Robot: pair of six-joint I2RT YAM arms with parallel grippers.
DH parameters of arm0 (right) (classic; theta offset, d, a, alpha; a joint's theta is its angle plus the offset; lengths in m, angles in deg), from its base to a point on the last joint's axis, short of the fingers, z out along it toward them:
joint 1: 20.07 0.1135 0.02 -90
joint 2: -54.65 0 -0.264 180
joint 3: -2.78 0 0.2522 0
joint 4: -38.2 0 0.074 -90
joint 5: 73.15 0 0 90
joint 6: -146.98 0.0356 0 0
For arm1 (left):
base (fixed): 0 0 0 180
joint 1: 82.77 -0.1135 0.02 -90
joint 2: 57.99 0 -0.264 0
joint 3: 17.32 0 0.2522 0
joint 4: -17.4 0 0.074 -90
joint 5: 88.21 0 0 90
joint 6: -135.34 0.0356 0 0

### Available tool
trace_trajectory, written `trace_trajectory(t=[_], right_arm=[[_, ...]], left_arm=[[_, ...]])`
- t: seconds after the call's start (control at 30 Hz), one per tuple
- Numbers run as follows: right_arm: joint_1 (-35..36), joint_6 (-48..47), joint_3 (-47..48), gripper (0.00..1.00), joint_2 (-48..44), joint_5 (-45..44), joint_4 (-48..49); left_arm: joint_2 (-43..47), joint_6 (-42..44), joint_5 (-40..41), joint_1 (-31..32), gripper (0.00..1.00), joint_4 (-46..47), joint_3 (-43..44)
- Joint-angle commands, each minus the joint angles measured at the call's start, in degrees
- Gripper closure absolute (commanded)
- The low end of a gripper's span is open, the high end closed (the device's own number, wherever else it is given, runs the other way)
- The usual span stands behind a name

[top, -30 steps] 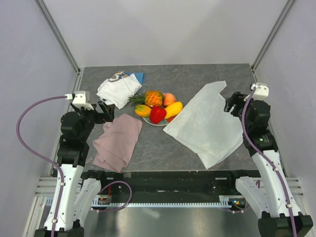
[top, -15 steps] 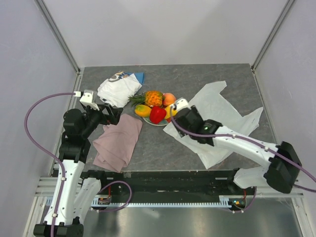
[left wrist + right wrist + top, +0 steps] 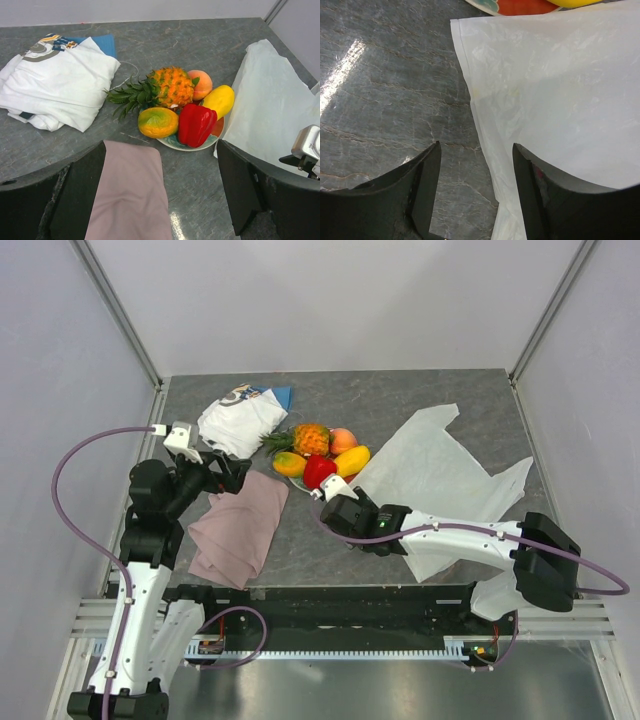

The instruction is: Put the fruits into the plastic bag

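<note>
The fruits lie on a round plate (image 3: 172, 142): pineapple (image 3: 310, 439) (image 3: 172, 86), peach (image 3: 343, 439) (image 3: 201, 84), two mangoes (image 3: 352, 460) (image 3: 289, 464) and a red pepper (image 3: 319, 472) (image 3: 196, 124). The plastic bag (image 3: 440, 485) (image 3: 555, 90) lies flat to their right. My right gripper (image 3: 330, 502) (image 3: 476, 165) is open, low over the bag's near-left edge, with one finger over the table and one over the bag. My left gripper (image 3: 232, 472) (image 3: 162, 190) is open and empty above the pink cloth, facing the plate.
A pink cloth (image 3: 240, 525) (image 3: 130, 195) lies left of the plate and near my left gripper. A folded white cloth (image 3: 238, 422) (image 3: 60, 82) lies at the back left. The right arm stretches across the near part of the bag. Side walls stand at the left, the right and the back.
My right arm swung from the far right across the bag to its near-left corner. The bag's right side was hidden by the arm and is now in view. My left gripper moved slightly toward the plate.
</note>
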Motion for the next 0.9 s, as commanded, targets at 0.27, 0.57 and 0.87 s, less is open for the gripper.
trace_trajectory(t=[0.27,0.57,0.87], right_arm=[[-1.6,2.5,-2.9,0.36,4.2,1.1,2.2],[-5.2,4.1,-5.1,0.4,5.5,3.6,4.0],[-8.5,5.3,-6.6,0.59,5.8,6.9,4.4]], left_arm=[[-0.5,-1.8,-3.4,1.2,0.02,2.4,-0.3],[0.0,-5.3,-5.0,1.8,0.04,2.1,-2.3],[1.1,-7.1,-7.5,2.5,0.1,2.0,-4.2]])
